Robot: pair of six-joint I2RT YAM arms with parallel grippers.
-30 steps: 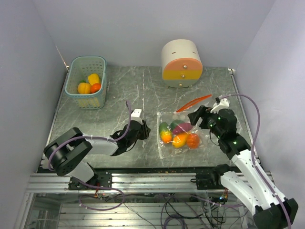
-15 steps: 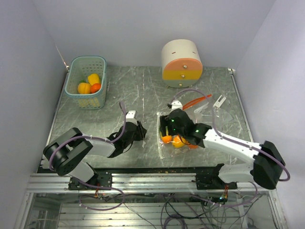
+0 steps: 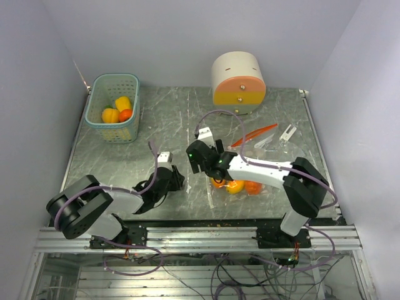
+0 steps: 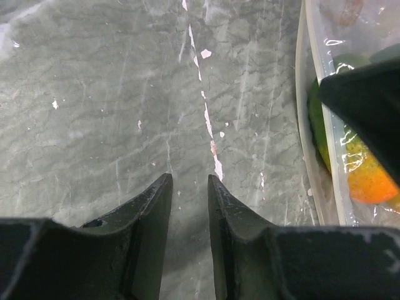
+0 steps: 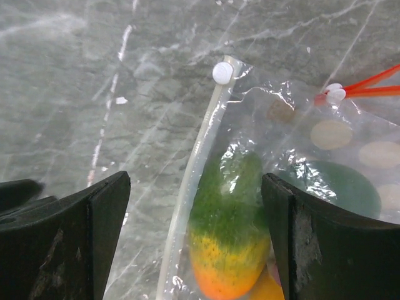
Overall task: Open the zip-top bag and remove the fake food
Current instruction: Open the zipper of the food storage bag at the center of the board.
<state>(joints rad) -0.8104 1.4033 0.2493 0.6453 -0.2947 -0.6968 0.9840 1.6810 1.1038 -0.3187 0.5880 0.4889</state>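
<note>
only right wrist shows white knob [image 5: 222, 72] on bag [image 5: 294, 112]; right jaws spread, left jaws narrowly parted.

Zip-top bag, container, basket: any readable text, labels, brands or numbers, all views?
None can be read in any view.
Zip-top bag: no lettering, only plain round patches on the clear plastic.
Cream-and-orange container: blank, only a few small dark dots.
Basket: no label visible.

Glossy plastic fruit [image 5: 229, 247] (crinkly clear bag [image 5: 289, 95]).
</note>
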